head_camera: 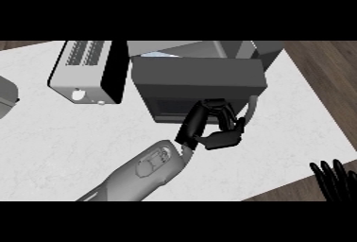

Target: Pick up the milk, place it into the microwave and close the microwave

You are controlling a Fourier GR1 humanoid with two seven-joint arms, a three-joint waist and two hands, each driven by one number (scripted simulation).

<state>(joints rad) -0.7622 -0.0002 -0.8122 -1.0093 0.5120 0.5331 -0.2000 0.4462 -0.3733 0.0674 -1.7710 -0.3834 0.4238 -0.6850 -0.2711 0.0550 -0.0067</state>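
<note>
Head view looks steeply down on the left hand (213, 124), which reaches in on a grey forearm (143, 172) from the lower edge to the front of the microwave (199, 78). Its fingers are curled, with the tips close to the thumb, and they sit against the closed microwave door (202, 101), near the door's handle (252, 108); nothing can be seen inside the curl, so whether it grips anything cannot be told. The milk cannot be made out anywhere; it may be hidden inside the microwave or behind the hand.

At the lower right corner only the dark fingers of the right hand (333, 176) show, straight and pointing up, resting at the counter's edge.

The left hand is over a white, faintly marbled counter (63, 142), with brown wooden floor (327, 71) beyond its right side.

Left of the microwave lies a white appliance (80, 71) with a black side panel and vent slots. A grey rounded object (7, 94) is cut off at the left edge.
</note>
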